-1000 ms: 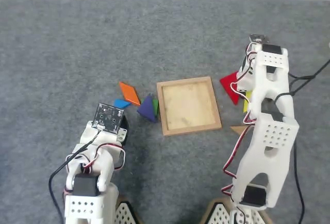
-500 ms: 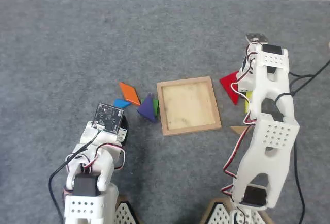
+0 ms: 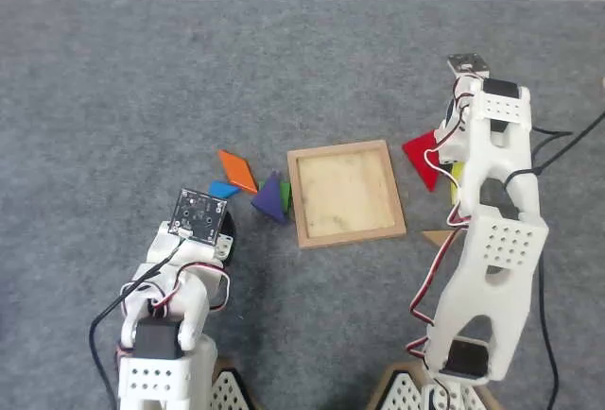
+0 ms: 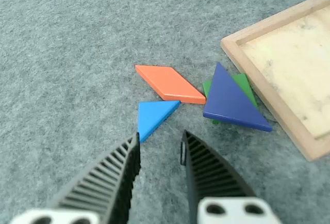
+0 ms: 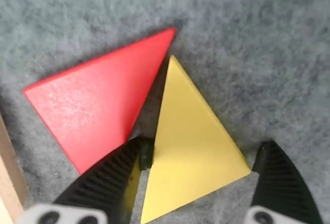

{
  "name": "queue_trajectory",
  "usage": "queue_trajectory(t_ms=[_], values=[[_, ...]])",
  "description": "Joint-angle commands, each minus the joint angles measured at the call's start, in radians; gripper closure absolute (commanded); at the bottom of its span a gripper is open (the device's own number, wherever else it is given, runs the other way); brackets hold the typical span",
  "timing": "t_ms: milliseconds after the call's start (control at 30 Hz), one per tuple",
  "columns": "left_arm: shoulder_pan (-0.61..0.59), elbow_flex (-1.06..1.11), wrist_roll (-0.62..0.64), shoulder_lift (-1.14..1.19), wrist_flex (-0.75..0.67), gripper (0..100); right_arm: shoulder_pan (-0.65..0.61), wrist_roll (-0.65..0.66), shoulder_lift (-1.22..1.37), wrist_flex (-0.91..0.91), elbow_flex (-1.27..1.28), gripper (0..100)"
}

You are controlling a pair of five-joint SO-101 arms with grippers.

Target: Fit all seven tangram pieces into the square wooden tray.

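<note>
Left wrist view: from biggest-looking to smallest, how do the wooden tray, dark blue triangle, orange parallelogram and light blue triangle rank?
1. wooden tray, largest even though the picture's edge cuts it off
2. dark blue triangle
3. orange parallelogram
4. light blue triangle, smallest though nearest the camera

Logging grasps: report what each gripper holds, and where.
Nothing held. Left gripper open near blue triangle; right gripper open astride yellow triangle.

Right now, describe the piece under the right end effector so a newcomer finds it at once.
Start at the square wooden tray; go to its right-arm side. The yellow triangle lies between the open fingers of the right end effector, beside a red triangle; it alone is yellow.
</note>
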Motion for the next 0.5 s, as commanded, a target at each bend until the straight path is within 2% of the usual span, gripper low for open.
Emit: queue_trajectory(t_ms=[0, 167, 467], values=[[-0.006, -0.012, -0.012, -0.005, 0.005, 87, 0.030, 0.006, -0.010, 0.038, -0.021, 68.0], [-0.006, -0.012, -0.012, -0.005, 0.005, 87, 0.038, 0.002, -0.012, 0.110, -0.025, 68.0], [-0.006, -0.012, -0.012, -0.005, 0.005, 87, 0.030, 0.002, -0.008, 0.041, -0.021, 68.1]])
